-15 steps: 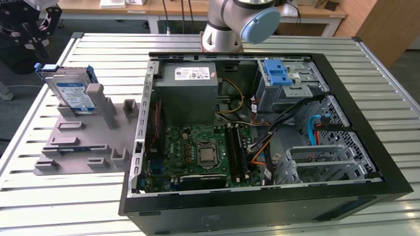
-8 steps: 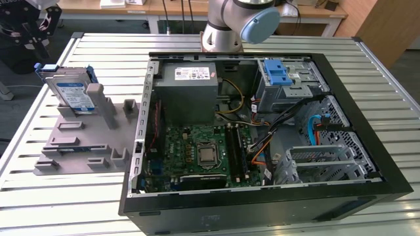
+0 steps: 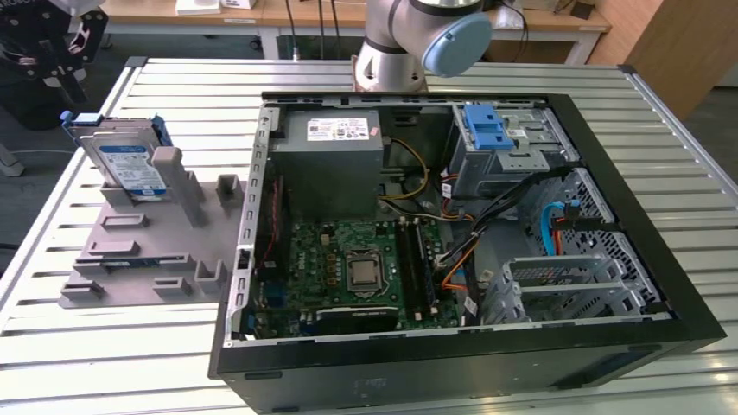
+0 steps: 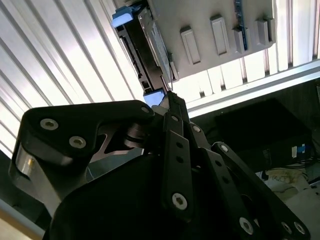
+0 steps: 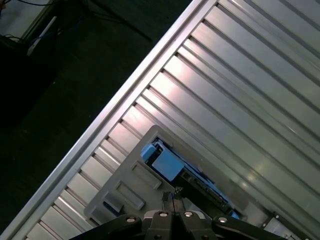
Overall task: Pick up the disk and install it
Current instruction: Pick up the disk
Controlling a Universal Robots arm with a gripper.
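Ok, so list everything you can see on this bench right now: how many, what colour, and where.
disk: one, silver-grey with blue rails, standing on edge in the holder
holder: one, grey, on the table at the exterior view's left
computer case: one, black, open, beside the holder
power supply box: one, grey with white sticker, inside the case
motherboard: one, green, on the case floor
drive cage: one, silver with blue latch, inside the case
table: one, slatted silver, under everything
arm: one, grey with blue cap, behind the case
end effector: one, black, shut, above the disk
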